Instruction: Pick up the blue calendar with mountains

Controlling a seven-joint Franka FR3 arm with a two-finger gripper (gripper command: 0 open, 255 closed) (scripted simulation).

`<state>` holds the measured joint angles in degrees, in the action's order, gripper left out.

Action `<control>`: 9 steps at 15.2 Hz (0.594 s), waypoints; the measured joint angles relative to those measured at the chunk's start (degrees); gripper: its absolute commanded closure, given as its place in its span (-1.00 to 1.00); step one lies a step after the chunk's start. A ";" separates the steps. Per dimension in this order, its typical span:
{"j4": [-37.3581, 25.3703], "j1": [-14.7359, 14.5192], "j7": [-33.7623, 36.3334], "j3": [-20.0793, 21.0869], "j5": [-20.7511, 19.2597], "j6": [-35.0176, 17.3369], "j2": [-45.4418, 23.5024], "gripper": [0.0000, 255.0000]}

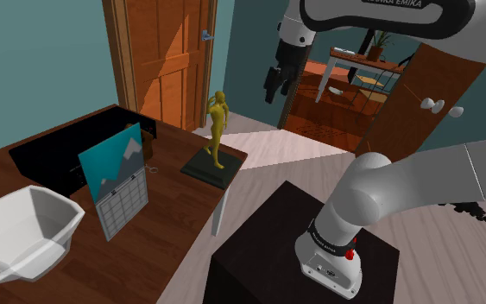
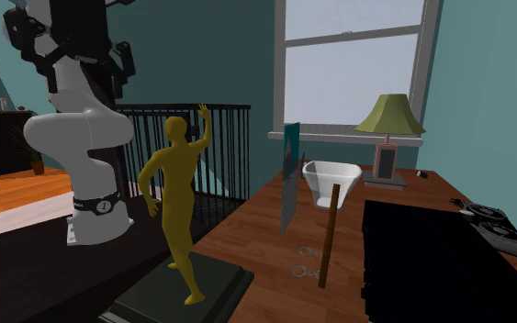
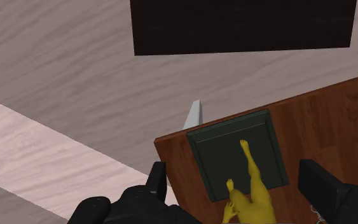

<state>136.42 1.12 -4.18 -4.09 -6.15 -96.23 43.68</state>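
Shoulder view: the calendar [image 1: 114, 177] stands on the counter [image 1: 180, 220], at eight o'clock from the figurine [image 1: 217, 129]. It is probably light, thin and tippy, so pinch its top edge. The tool [image 1: 275, 86] hangs wide open and empty.

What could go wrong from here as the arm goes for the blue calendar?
The open jaws hang above the yellow figurine, which stands at a corner of the table; a low sweep toward the calendar might topple it. The calendar is thin and stands upright, so a nudge may tip it, perhaps against the white bowl beside it.
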 measured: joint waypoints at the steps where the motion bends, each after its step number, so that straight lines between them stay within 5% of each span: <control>1: 0.00 0.00 0.00 0.00 0.00 0.00 0.00 -1.00; 9: 0.27 0.21 20.94 11.92 6.46 -1.77 -1.34 -1.00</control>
<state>136.69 1.33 16.76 7.84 0.30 -98.00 42.35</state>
